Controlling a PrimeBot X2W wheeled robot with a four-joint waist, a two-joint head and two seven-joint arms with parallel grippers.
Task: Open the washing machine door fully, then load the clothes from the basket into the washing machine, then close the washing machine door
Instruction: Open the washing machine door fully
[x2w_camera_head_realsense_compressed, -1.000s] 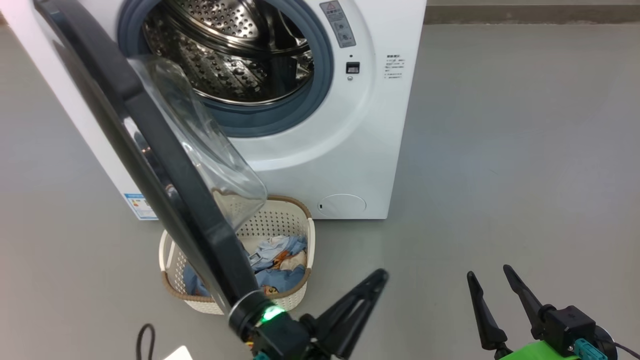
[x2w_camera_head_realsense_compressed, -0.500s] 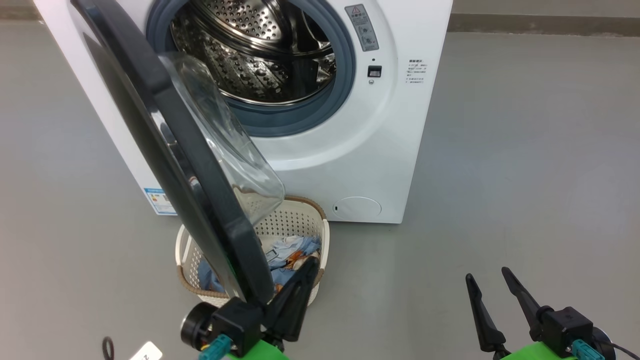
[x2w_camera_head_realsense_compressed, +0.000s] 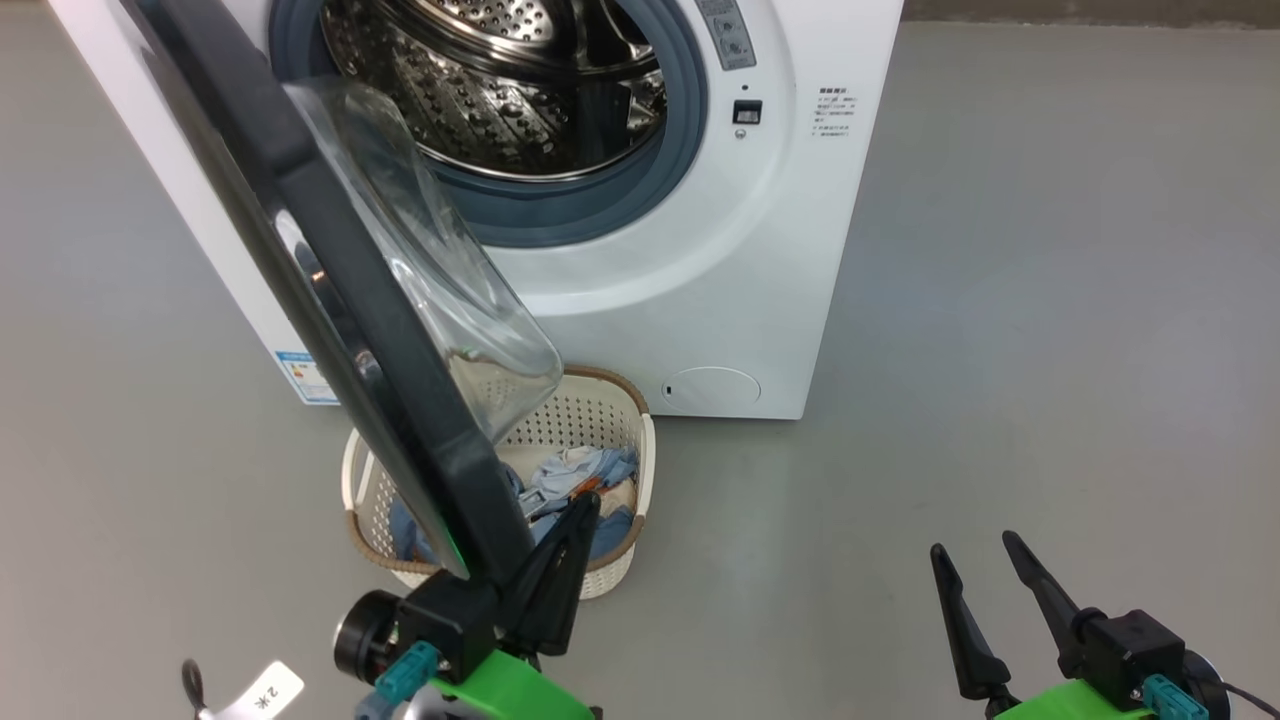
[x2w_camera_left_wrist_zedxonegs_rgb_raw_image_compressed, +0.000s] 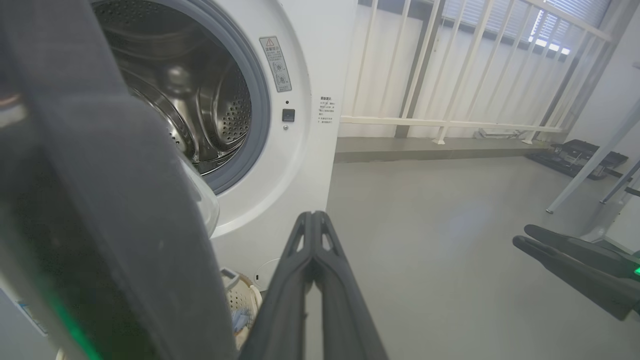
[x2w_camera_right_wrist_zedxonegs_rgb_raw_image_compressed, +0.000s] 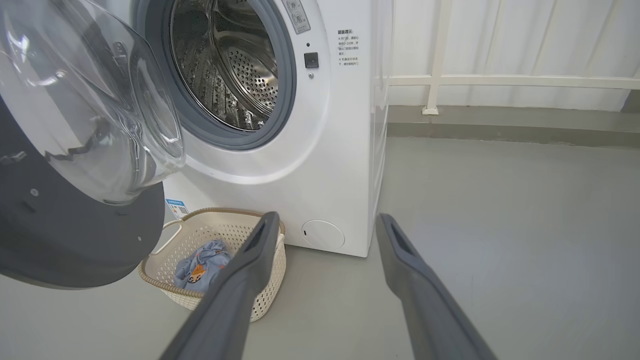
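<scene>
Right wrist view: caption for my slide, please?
Open right gripper faces the washing machine; door open, clothes in the basket.

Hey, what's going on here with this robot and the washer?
The robot is working at a front-loading washing machine whose door stands open, swung out above the basket on the floor. Its left gripper, shut, sits right by the door's near edge on the inner side; contact is unclear. The right gripper hangs open off to the side, holding nothing. The clothes lie in the basket, and the drum looks empty.
</scene>
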